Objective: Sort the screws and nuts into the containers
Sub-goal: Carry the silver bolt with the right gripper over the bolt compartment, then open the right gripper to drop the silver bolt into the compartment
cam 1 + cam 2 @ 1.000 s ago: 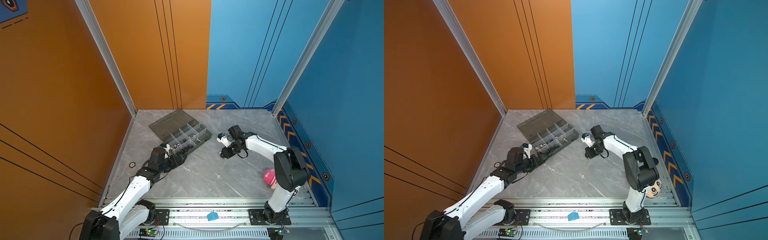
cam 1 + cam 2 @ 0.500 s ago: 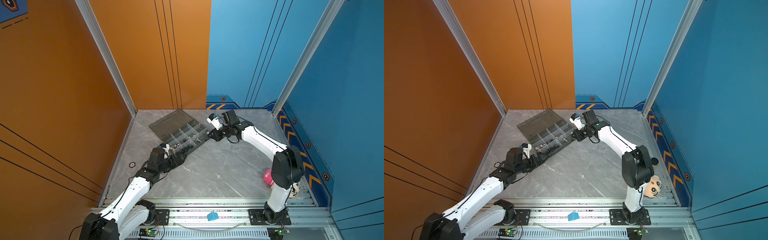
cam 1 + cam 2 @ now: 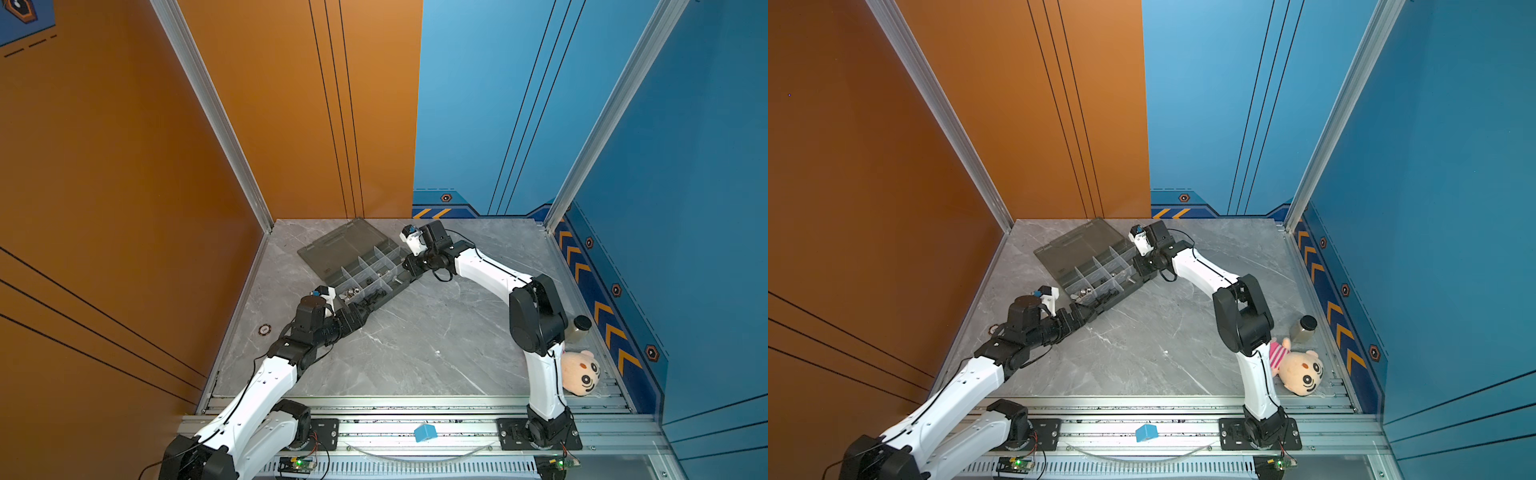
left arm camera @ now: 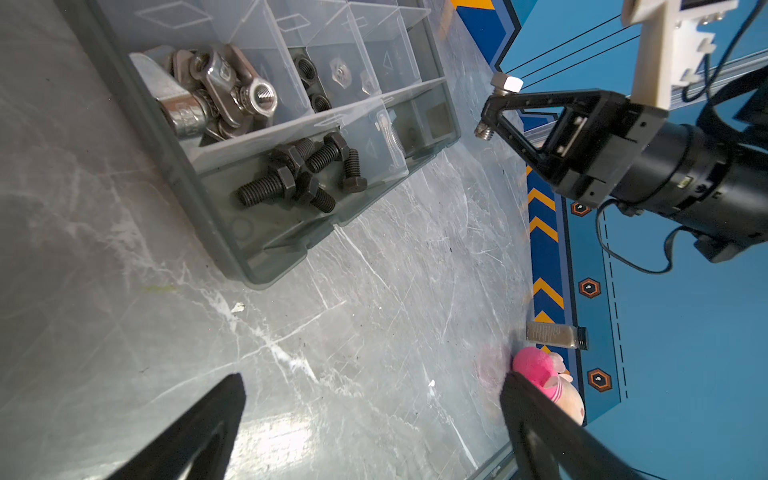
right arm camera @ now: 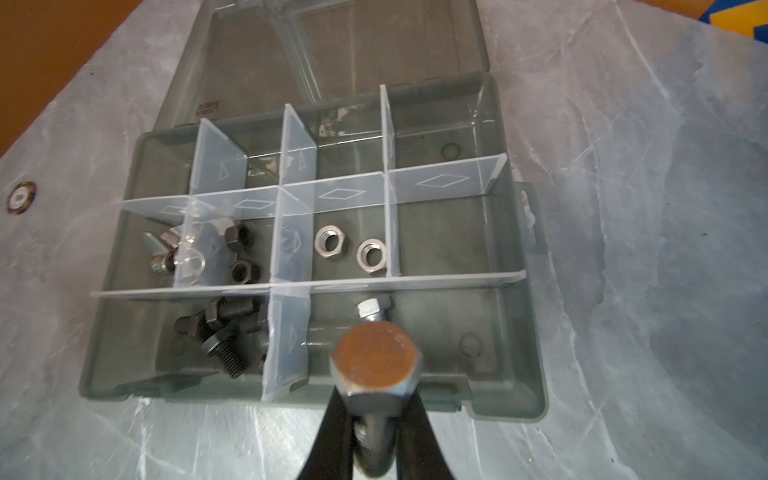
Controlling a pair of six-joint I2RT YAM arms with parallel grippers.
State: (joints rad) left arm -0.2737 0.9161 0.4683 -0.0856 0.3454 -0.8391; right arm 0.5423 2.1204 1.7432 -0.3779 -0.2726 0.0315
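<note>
Only the wrist views are showing the silver hex bolt (image 5: 376, 370) pinched in the right jaws, seemingly hovering over the right end of the organizer box (image 3: 332, 249) at the table's (image 3: 415, 340) far left. The right arm (image 3: 486, 266) is stretching far and leftward; the left arm (image 3: 316, 324) is lying low at the box's near-left corner, the left jaws spread wide.

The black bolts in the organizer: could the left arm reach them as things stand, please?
Probably yes. The left gripper is open just beside the organizer box, near the black bolts; the lid lies open and nothing covers them. The right gripper, shut on a silver bolt, is at the other end.
</note>
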